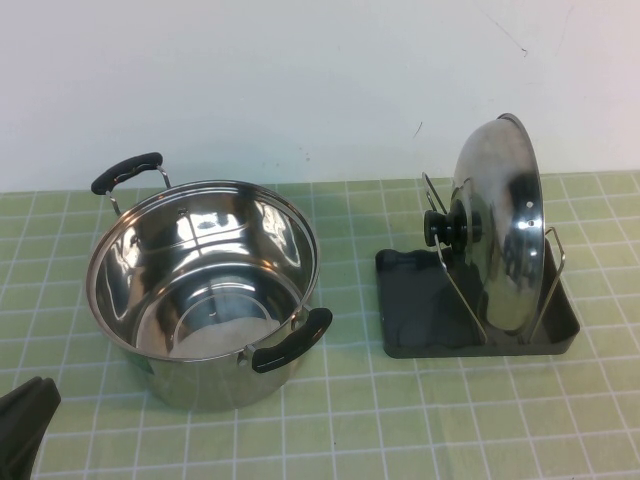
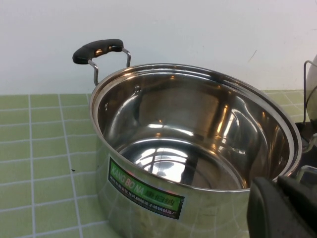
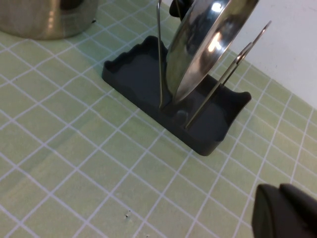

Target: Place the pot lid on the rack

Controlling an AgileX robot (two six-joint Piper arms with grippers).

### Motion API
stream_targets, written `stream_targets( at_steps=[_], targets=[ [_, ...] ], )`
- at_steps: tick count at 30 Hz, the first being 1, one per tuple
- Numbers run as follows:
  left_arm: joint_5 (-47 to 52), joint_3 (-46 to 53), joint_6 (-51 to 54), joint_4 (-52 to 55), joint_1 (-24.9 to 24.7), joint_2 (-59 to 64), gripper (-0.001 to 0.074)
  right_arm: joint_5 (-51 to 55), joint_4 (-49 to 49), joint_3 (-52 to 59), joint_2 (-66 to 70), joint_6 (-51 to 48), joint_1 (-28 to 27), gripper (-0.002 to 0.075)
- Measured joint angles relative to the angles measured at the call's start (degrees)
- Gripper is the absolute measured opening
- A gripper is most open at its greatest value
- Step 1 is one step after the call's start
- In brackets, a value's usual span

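Green checked matting (image 1: 400,420) covers the table in front of a plain white wall, and the work on it looks essentially finished. On the right, the pot lid (image 1: 500,225) stands on edge in the rack (image 1: 420,325), slotted between the upright wire loops, its black knob (image 1: 445,227) facing left toward the pot (image 1: 200,290). The right wrist view shows the lid's lower rim sitting down in the dark tray between two wires, leaning a little against the farther one. The pot sits open and empty on the left, well apart from the rack, one black handle far-left and the other near-right.

The left gripper (image 1: 25,420) shows only as a dark shape at the near-left corner of the table, just beside the pot's near side; its jaws are shut on nothing. The right gripper (image 3: 285,210) appears only in its own wrist view, a dark edge hovering above the mat on the near side of the rack, clear of the lid; it is shut on nothing too.

Nothing touches the lid, so the step in hand, as I judge it, is leaving cleanly: any retreat should go up and away from the rack rather than across it, since a brush against a wire loop or the rim could tip the lid out of its slot.
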Motion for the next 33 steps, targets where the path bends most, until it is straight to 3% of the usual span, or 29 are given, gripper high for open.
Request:
stream_targets(
  at_steps=[16,19,25,33],
  targets=[
    [-0.90,1.46,0.22,0.60,0.00,-0.11,0.0000,0.00,0.10,0.00,0.00,0.11,0.00,-0.0001],
    [-0.08,3.80,5.04,0.15,0.80,-1.56,0.0000,0.00,0.10,0.00,0.00,0.11,0.00,-0.0001],
    [1.55,8.14,18.78,-8.32,8.41,-12.89,-0.0001,0.10,0.10,0.00,0.00,0.11,0.00,-0.0001],
    [2.58,13.13,39.14,-33.69,21.12,-19.81,-0.0001,0.21,0.10,0.00,0.00,0.11,0.00,-0.0001]
  ],
)
